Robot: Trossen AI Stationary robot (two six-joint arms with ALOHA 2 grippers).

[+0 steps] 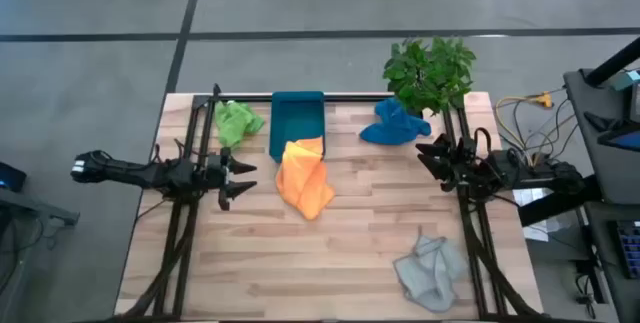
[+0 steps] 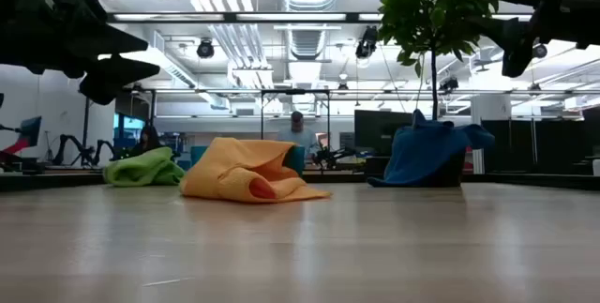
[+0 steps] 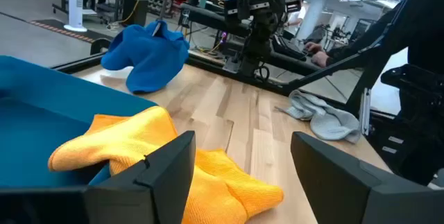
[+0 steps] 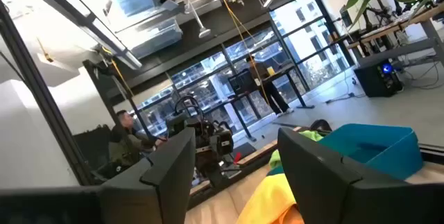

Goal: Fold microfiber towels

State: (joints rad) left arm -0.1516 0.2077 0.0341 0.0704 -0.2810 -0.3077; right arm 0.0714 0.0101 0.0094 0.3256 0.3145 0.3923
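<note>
Hovering with my left gripper (image 1: 243,180) spread and empty beside the orange towel (image 1: 303,180), my right gripper (image 1: 425,153) also parted, near the blue towel (image 1: 394,123).

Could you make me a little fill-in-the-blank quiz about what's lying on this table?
1. The crumpled orange microfiber towel hangs partly over the edge of the rigid teal rectangular ____.
2. The crumpled blue microfiber towel lies beside the potted green ____.
3. The towel nearest the wooden table's front right corner is ____ in colour.
4. The open left gripper holds ____.

Missing words: tray; plant; grey; nothing
</note>
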